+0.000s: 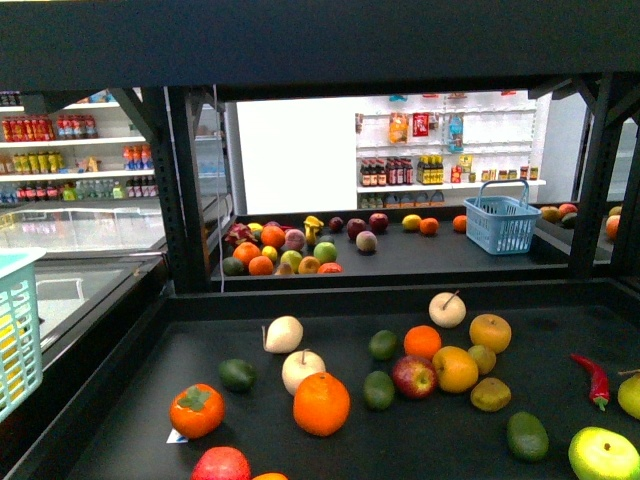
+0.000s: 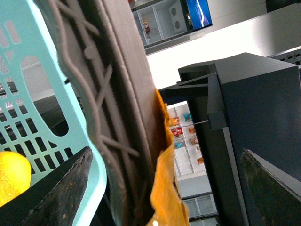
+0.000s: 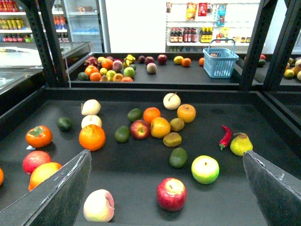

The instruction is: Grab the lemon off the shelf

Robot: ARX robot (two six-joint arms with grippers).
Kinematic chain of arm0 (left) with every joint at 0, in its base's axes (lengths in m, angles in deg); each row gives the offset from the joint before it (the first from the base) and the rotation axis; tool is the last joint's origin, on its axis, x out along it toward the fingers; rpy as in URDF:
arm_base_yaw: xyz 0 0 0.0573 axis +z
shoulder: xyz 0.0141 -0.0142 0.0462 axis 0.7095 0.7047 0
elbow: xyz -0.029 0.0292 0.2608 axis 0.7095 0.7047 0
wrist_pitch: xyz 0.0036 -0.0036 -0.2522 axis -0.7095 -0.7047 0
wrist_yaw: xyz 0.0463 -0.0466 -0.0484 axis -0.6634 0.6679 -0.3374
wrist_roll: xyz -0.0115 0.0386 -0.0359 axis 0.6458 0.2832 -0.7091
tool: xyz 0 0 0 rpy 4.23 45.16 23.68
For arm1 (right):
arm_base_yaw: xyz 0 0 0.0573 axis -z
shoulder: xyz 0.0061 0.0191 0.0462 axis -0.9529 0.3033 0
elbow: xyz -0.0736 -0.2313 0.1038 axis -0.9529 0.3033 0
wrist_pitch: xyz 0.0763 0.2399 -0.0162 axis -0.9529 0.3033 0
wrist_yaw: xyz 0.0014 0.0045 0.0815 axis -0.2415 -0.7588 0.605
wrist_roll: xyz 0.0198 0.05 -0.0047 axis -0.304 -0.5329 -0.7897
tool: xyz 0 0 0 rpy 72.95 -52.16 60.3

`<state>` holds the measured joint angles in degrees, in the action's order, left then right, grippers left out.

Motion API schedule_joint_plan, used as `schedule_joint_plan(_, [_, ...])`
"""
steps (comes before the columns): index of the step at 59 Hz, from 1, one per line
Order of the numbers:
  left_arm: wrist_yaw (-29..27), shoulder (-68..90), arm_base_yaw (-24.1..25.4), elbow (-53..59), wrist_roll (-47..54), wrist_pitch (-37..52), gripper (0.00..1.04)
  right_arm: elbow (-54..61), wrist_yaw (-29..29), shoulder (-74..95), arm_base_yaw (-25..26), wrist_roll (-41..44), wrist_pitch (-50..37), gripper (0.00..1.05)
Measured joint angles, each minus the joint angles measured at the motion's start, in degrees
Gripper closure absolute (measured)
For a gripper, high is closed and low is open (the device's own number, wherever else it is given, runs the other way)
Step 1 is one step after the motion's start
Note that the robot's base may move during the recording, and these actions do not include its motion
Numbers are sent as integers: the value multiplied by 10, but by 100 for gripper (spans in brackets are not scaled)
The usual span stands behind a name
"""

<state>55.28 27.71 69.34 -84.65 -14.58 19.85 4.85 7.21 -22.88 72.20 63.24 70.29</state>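
Fruit lay spread on the shelf (image 1: 120, 400). An orange (image 1: 321, 403) sat in front of an apple (image 1: 413, 376). A chili pepper (image 1: 593, 379) lay far right. Behind stood a basket (image 1: 502, 224).

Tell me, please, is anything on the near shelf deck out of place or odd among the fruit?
One thing stands out: a red chili pepper lies on the shelf at the right side, the only vegetable among round fruit. A small white tag lies loose under the persimmon. Nothing looks spilled or damaged.
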Motion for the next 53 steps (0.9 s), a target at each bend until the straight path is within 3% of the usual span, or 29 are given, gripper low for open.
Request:
schedule_joint_plan(19, [2,-84,7,49,27,-58,8,0,0,0,0,0,0,7])
schedule_joint_plan(27, [-24,-146,3,79,79,-121,8,0,0,0,0,0,0,7])
schedule_joint_plan(42, [-171,-370,-66,156,338,-300,8,0,0,0,0,0,0,7])
schedule_joint_plan(47, [-222,-440,-105,193,419,-350,8,0,0,0,0,0,0,7])
schedule_joint_plan(53, [-307,-527,-185,249,515,-383,8,0,0,0,0,0,0,7])
